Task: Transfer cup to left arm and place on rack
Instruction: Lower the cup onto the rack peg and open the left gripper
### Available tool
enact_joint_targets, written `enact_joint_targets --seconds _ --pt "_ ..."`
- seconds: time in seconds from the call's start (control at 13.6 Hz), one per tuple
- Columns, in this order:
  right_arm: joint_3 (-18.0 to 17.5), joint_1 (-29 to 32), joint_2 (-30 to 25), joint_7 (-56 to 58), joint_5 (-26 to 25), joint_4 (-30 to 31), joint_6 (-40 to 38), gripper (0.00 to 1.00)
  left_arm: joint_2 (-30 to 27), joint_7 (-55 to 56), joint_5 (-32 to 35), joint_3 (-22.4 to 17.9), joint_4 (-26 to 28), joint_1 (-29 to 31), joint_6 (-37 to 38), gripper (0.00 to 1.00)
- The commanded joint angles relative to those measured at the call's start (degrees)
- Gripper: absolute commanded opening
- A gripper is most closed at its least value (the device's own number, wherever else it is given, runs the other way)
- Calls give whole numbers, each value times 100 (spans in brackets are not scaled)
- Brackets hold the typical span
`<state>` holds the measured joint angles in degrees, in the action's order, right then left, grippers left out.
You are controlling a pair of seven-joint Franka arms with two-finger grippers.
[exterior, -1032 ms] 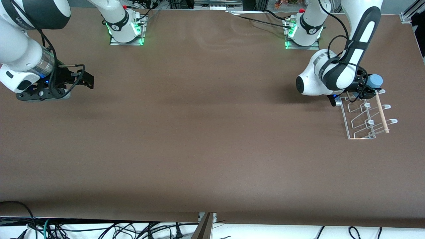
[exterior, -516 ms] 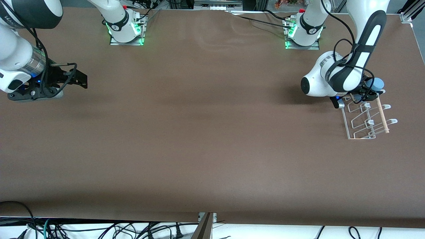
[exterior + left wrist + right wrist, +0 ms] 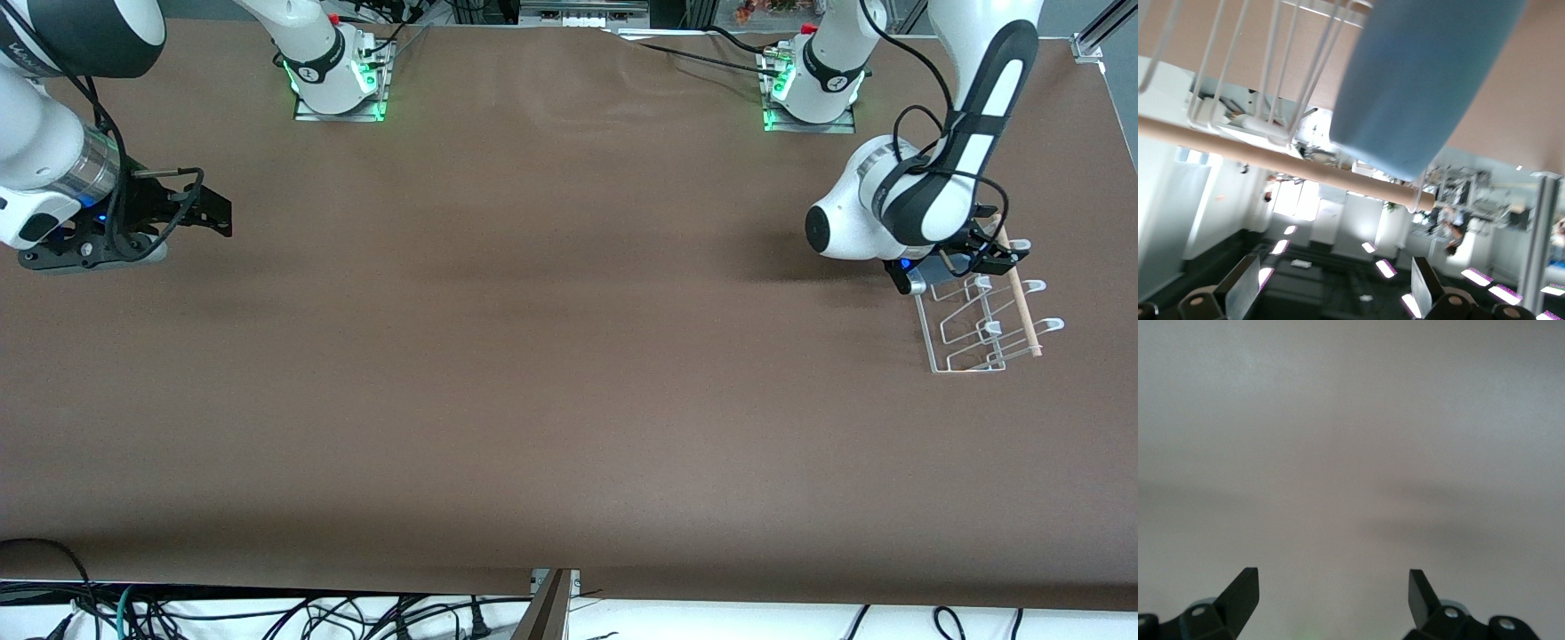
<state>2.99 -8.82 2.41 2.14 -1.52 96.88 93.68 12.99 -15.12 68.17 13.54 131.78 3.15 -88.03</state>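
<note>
The cup [image 3: 1425,80] sits among the white wire loops of the rack [image 3: 978,324], at the rack's end nearest the left arm's base; in the left wrist view its light-blue body lies tilted against the wires with the wooden dowel [image 3: 1271,157] crossing just under it. In the front view only a sliver of blue shows beneath the left arm's wrist, so how firmly it rests on the hooks cannot be told.

The left claw [image 3: 1328,293] has its two fingers spread wide and apart from the cup, gripping nothing. By this reckoning the handover is done and the placing is at its release stage: the cup looks set on the rack and let go. The next move would call for a clean retreat of the claw away from the wires and dowel, without brushing the cup or dragging the light rack across the bench [image 3: 551,356].

The left arm [image 3: 925,196] folds down steeply from its base, elbow high, wrist bent low over the rack's end.

The right claw [image 3: 191,213] waits over the bench at the right arm's end, fingers wide open and empty.
</note>
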Motion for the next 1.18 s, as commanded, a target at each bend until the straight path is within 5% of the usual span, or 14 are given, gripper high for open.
enact_joint_targets --seconds 0.0,0.66,0.96,1.11 --pt "-27 12 -12 67 -95 -73 -104 99 -165 -35 -1335 26 -948 63 -109 100" --pt "-70 -6 -21 76 -86 -196 -104 99 211 -26 -5020 44 -4148 -34 -126 100" --pt "-71 -15 -21 76 -86 -214 -104 99 669 87 -5558 35 -5450 -78 -126 100" --pt "-71 -15 -21 76 -86 -214 -104 99 679 1093 -5630 26 -5680 -60 -135 100"
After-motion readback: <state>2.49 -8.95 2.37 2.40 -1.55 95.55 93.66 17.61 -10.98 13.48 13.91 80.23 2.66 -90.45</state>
